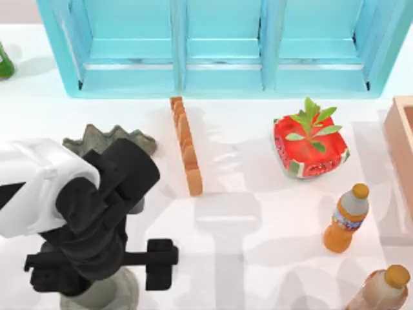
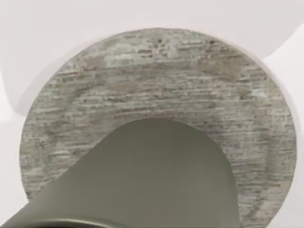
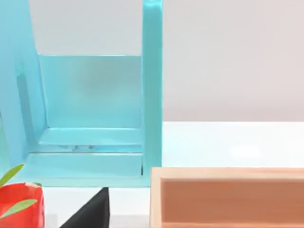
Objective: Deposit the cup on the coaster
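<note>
- Directly below the left gripper (image 1: 100,261): the cup (image 2: 152,180), dull grey-green, seen close in the left wrist view, overlapping the near part of the coaster (image 2: 156,80).
- How wide that gripper stands, and whether it grips the cup: cannot tell. Hidden by the arm from above.
- Around the cup: coaster a flat, mottled grey disc, wider than the cup, lying on the white table (image 1: 258,219). Whether the cup touches the disc or hangs above it: cannot tell.
- Just beyond the gripper, partly under the arm: jagged grey ridge piece (image 1: 110,139).
- Farther off toward the gripper's right: ribbed orange-brown strip (image 1: 186,145), then watermelon-patterned pot (image 1: 310,145) with a green plant.
- Well to the right: two orange bottles (image 1: 345,219) (image 1: 384,287) and wooden box (image 1: 403,142).
- Farthest back: blue shelf (image 1: 219,45).
- Right arm: wrist camera facing the wooden box and the blue shelf.
</note>
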### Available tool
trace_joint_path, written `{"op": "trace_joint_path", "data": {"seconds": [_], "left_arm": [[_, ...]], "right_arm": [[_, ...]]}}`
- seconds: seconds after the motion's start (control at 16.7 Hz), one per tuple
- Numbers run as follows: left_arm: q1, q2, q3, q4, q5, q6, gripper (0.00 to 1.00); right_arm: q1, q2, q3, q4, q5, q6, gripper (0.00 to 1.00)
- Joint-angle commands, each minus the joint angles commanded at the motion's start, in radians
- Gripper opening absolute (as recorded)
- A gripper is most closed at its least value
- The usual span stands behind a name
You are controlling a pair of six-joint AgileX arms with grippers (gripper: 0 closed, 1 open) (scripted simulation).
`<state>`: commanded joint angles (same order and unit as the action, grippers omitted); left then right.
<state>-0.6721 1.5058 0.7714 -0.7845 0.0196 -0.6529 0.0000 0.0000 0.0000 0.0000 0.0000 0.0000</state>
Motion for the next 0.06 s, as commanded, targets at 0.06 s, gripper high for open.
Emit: {"op": "trace_joint_path", "data": {"seconds": [0.06], "left_arm": [[0.000, 0.000, 0.000, 0.000, 0.000, 0.000, 1.00]], "right_arm": [[0.000, 0.000, 0.000, 0.000, 0.000, 0.000, 1.00]]}}
